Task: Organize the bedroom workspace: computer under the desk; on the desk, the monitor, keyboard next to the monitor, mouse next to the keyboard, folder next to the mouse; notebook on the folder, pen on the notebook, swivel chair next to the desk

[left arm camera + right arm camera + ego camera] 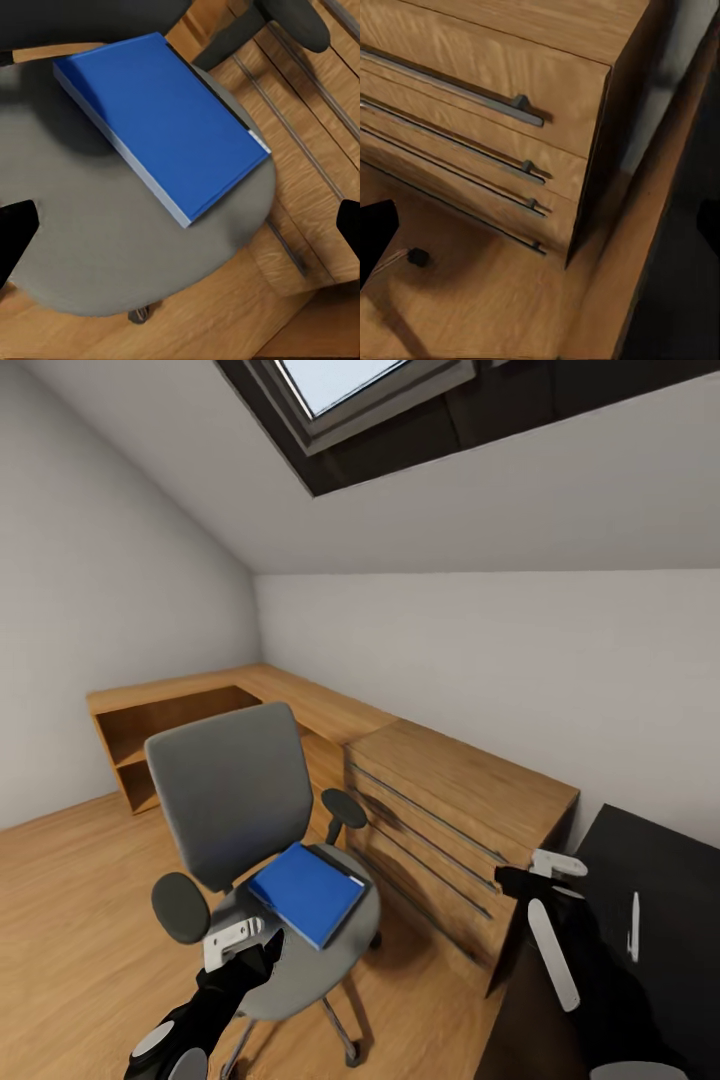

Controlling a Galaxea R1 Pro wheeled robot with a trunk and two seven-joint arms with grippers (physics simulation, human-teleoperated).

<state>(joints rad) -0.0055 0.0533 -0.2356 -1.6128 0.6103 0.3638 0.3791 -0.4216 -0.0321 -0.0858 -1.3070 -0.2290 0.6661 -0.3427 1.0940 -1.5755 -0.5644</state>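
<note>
The blue folder (307,893) lies flat on the seat of the swivel chair (232,796), with its long side slanting from the chair's back out to the seat's front edge by the wooden drawer chest (455,810). The left gripper (243,943) hangs just above the near edge of the seat, fingers spread wide and holding nothing, so the folder is just ahead of it. The right gripper (548,872) is farther off, between the chest and the desk (670,880), and I think it is open too, though its tips barely show.
</note>
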